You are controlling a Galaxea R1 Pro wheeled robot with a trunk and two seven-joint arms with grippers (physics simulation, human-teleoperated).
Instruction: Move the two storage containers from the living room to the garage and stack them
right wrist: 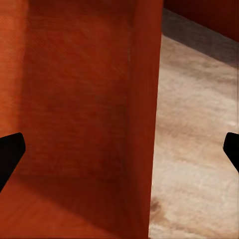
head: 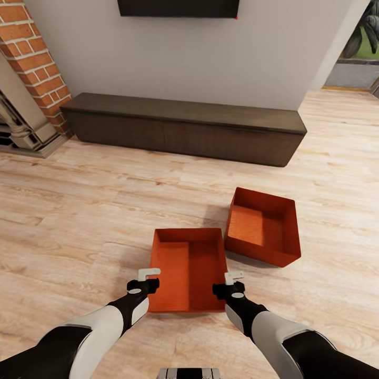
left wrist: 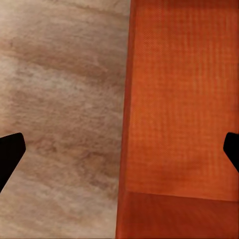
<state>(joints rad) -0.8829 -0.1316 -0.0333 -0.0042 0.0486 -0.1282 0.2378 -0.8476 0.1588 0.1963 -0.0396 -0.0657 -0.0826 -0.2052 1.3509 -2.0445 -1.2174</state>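
Both grippers hang low over the nearer storage container [head: 187,268], one at each long side. Left gripper [head: 149,273] sits at the container's left wall, and in its wrist view the dark fingertips [left wrist: 10,154] stand wide apart with that wall running between them; right gripper [head: 233,276] mirrors it at the right wall, fingertips [right wrist: 10,152] likewise spread astride the wall. Whether any fingertip actually touches the wall is hard to judge from these angles. This container rests on the pale wood-plank floor [head: 79,210], open side up. Just beyond it to the right lies the second storage container [head: 263,226], turned at a slight angle and close to the first. Farther back, a long low dark-brown cabinet [head: 184,126] runs along the white wall, with a brick fireplace [head: 37,63] at the left and a black TV [head: 178,7] above.
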